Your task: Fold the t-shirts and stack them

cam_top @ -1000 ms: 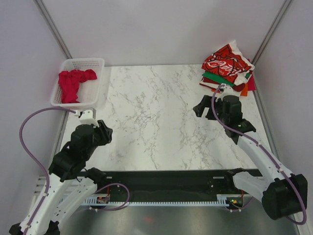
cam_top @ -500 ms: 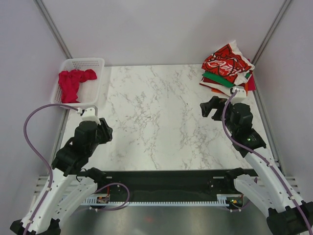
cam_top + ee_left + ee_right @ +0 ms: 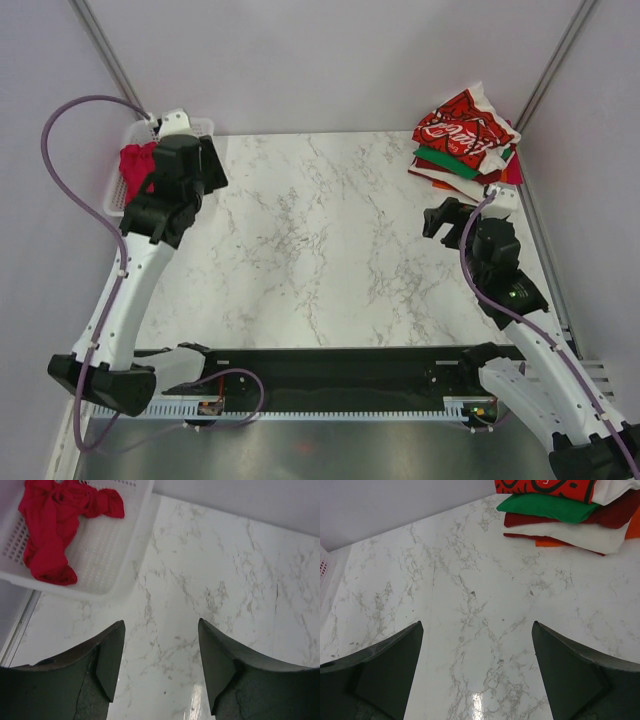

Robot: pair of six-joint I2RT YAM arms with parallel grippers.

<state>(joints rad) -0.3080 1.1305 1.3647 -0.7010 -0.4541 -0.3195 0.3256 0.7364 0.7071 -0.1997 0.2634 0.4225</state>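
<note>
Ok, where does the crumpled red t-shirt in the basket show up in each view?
Top external: red t-shirt at upper left, partly behind the left arm.
Left wrist: upper left, lying in the basket.
Right wrist: not in it.
Shared landmark: the white basket; only its edge shows at the right wrist's far left.

You have one white lattice basket point(image 3: 107, 550) holding one crumpled red t-shirt point(image 3: 47, 535). Well apart from the basket, across the one marble table point(image 3: 320, 250), sits one stack point(image 3: 465, 140) showing at least five folded t-shirts: one Coca-Cola-printed shirt point(image 3: 545, 485), one green shirt point(image 3: 545, 507), one dark-red shirt point(image 3: 615, 512), one white shirt point(image 3: 580, 532) and one orange shirt point(image 3: 552, 543). You have two grippers: left gripper point(image 3: 160, 655) and right gripper point(image 3: 477, 665).
</note>
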